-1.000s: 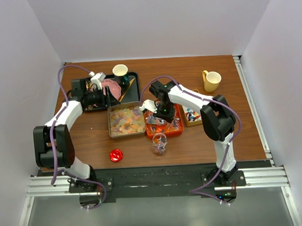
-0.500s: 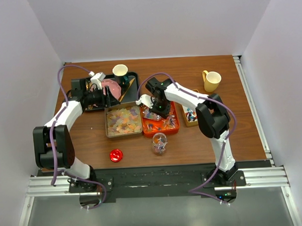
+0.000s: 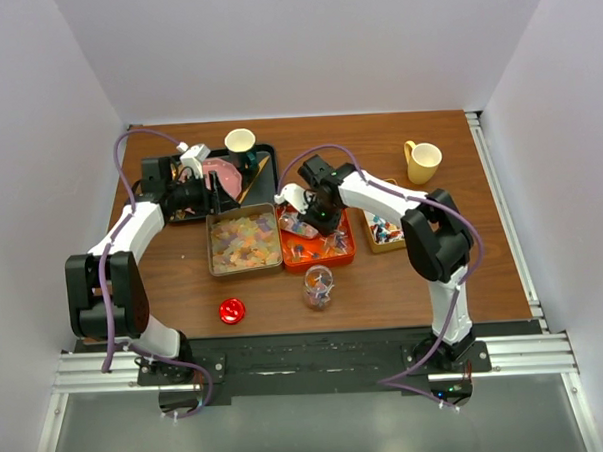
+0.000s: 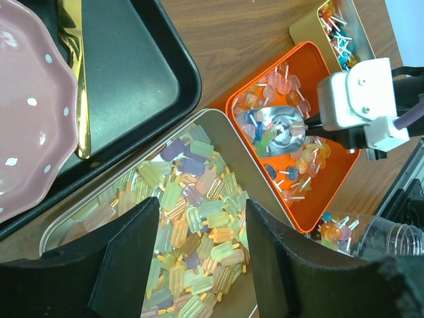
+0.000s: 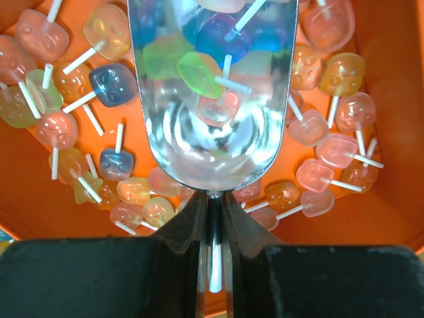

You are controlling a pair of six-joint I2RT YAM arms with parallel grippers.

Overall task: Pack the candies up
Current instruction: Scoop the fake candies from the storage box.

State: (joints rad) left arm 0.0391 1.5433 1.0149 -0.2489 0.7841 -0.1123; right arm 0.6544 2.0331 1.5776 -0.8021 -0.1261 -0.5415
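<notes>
Right pincer (image 5: pixel 212 218): clenched on scoop (image 5: pixel 199 149) handle.
Candies (image 5: pixel 199 74): some carried in scoop above orange tray (image 5: pixel 392 86); rest inside it.
Left pincer (image 4: pixel 202 213): released, left of tray.
Risk: spillage if scoop is tilted before jar (image 3: pixel 318 285), in front of tray, is reached.

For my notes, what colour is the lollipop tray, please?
The tray is orange; the right wrist view shows it best.

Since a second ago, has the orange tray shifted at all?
Yes. The orange tray has slid left in the top view, judged against the glass jar, which stayed put.
</notes>
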